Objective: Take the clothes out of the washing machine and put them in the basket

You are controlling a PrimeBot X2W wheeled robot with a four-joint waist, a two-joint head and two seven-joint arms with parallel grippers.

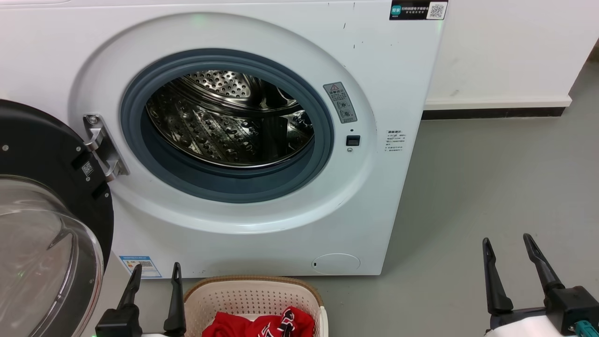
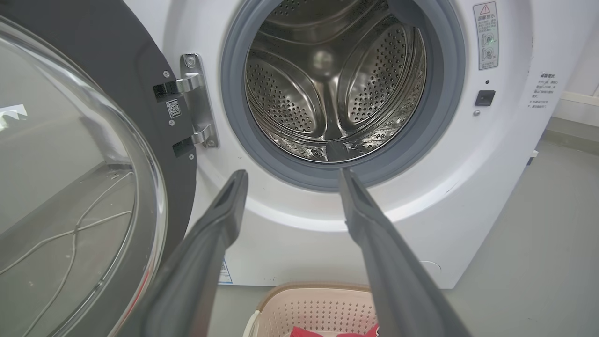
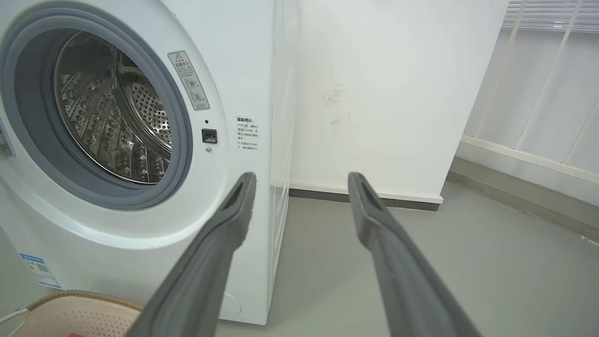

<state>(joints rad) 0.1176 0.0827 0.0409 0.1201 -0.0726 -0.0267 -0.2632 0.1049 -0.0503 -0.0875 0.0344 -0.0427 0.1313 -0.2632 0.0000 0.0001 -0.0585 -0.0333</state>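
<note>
The white washing machine (image 1: pixel 383 187) stands with its door (image 1: pixel 42 224) swung open to the left, and nothing lies in its steel drum (image 1: pixel 229 119). Red clothes (image 1: pixel 262 324) lie in the cream basket (image 1: pixel 248 296) on the floor in front of the washer; one piece shows black and white lettering. My left gripper (image 1: pixel 157 269) is open just left of the basket, with nothing between its fingers. Off to the right, my right gripper (image 1: pixel 507 241) is open over the bare floor. In the left wrist view the drum (image 2: pixel 334 84), the basket (image 2: pixel 313 309) and a bit of red cloth (image 2: pixel 304 332) show.
The open glass door (image 2: pixel 79 187) juts out close beside my left arm. A white wall (image 3: pixel 383 93) and a grey floor (image 1: pixel 491 187) lie right of the washer. A railing (image 3: pixel 538 93) stands further right.
</note>
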